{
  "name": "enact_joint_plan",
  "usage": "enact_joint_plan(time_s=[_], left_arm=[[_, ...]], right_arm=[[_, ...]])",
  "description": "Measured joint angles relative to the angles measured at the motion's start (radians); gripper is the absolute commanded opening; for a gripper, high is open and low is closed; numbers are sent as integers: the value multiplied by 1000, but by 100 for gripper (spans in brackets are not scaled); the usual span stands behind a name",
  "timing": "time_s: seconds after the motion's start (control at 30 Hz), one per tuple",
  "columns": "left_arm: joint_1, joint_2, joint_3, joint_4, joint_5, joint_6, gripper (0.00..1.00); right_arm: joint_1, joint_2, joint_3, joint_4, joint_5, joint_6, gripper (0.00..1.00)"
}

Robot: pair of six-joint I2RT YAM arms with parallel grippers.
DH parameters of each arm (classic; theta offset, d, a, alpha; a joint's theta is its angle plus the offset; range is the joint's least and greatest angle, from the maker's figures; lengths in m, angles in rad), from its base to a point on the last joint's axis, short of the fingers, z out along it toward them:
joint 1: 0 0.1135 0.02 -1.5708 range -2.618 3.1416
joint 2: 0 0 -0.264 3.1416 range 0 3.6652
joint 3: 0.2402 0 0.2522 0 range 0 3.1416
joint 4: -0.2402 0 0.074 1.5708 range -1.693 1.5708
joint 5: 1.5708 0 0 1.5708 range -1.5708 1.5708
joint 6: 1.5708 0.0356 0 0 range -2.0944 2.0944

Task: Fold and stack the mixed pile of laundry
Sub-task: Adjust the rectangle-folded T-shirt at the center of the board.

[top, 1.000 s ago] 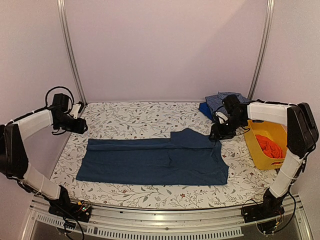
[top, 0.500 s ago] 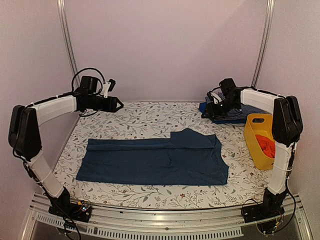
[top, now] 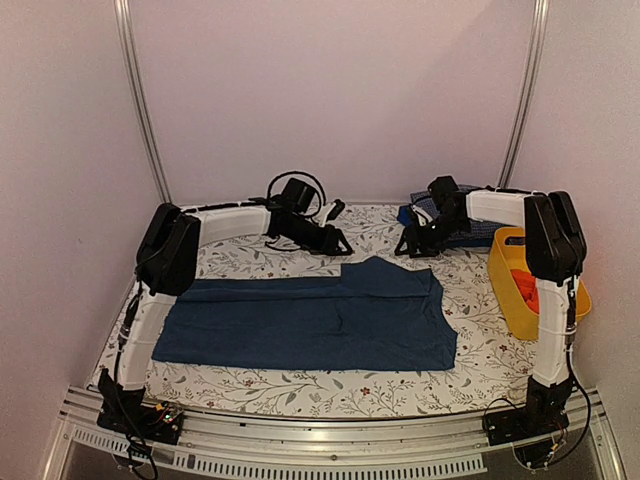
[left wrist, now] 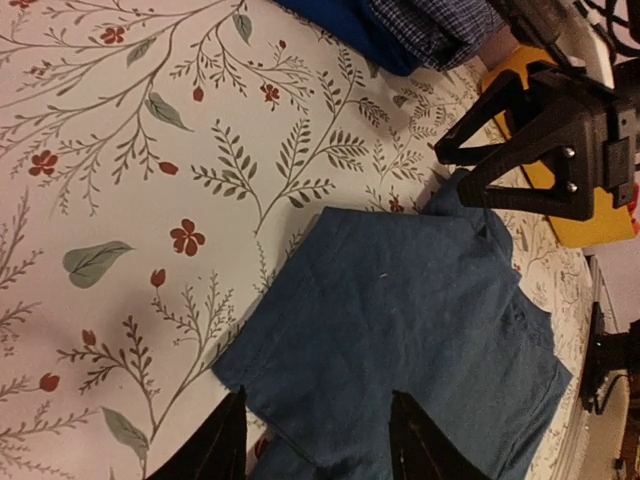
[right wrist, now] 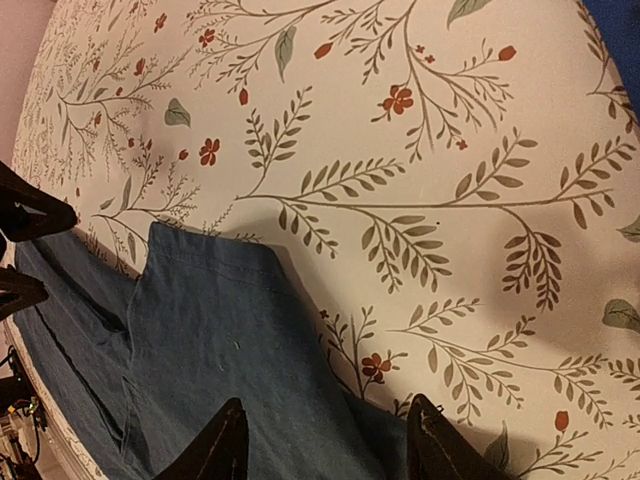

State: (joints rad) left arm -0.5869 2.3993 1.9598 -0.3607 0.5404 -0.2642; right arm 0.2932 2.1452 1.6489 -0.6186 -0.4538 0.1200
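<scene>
The dark navy trousers (top: 310, 320) lie flat across the middle of the table, with a folded flap (top: 390, 275) rising at their far right. My left gripper (top: 343, 246) hangs open just behind the flap's left corner. In the left wrist view its gripper (left wrist: 320, 445) straddles the navy cloth (left wrist: 400, 310) with nothing between the fingers. My right gripper (top: 407, 247) is open near the flap's right corner. In the right wrist view its gripper (right wrist: 330, 450) hovers over the trousers' edge (right wrist: 200, 340). The blue check shirt (top: 468, 232) lies at the back right. A red-orange cloth (top: 526, 292) sits in the basket.
The yellow plastic basket (top: 505, 272) stands at the right edge of the floral tablecloth (top: 250, 235). A folded blue piece (left wrist: 340, 25) lies beside the check shirt (left wrist: 430, 25). The two grippers face each other closely; the right gripper (left wrist: 540, 130) shows in the left wrist view.
The left arm swung from the back left to the middle, to the flap's left corner. The right gripper shifted a little near the flap's right corner.
</scene>
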Motion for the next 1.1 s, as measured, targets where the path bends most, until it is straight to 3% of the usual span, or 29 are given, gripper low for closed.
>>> enact_joint_plan(time_s=[0.2,0.63,0.9,1.1], left_arm=[[-60,94,51,-64,-47,-40,46],[-76,128,122,-150,-260,-39,47],[-83,161,166,-139,-267,-33,36],[-90,177,179,-126,-261,-25,20]], right_arm=[[20,46,0,6,-5,0,53],[55,103,36,11,3,-12,49],[60,137,127,5,5,-20,47],[66,181,167,-2,4,-25,47]])
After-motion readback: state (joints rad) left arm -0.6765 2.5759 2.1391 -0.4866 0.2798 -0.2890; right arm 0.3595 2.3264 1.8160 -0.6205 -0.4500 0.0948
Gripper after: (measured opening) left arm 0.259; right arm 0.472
